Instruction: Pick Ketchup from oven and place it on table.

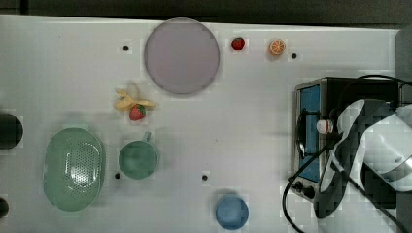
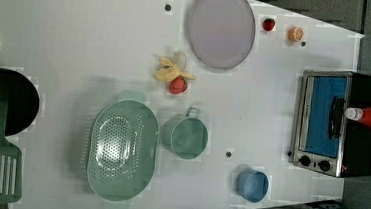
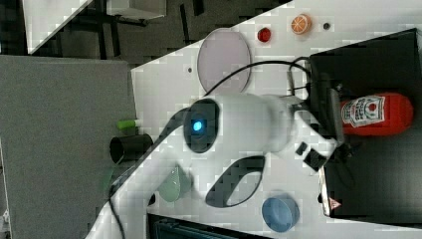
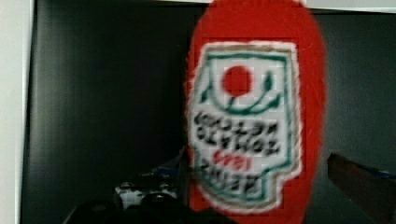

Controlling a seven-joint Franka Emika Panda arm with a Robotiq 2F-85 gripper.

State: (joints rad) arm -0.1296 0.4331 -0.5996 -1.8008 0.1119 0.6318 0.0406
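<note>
The ketchup [image 3: 376, 114] lies flat on top of the oven [image 2: 357, 128], at the top view's right. Our hand [image 3: 343, 132] is spread wide, w/ nothing held. Bottle prob. light, smooth plastic; we don't grip it yet.

Label on ketchup [image 4: 254, 112]: reads "TOMATO KETCHUP", printed upside down in wrist view. Remaining label lines read "HEINZ" and "1869".

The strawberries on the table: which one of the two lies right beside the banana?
The strawberry touching the banana, near the green cup. The other strawberry lies apart, between the round plate and the orange slice.
</note>
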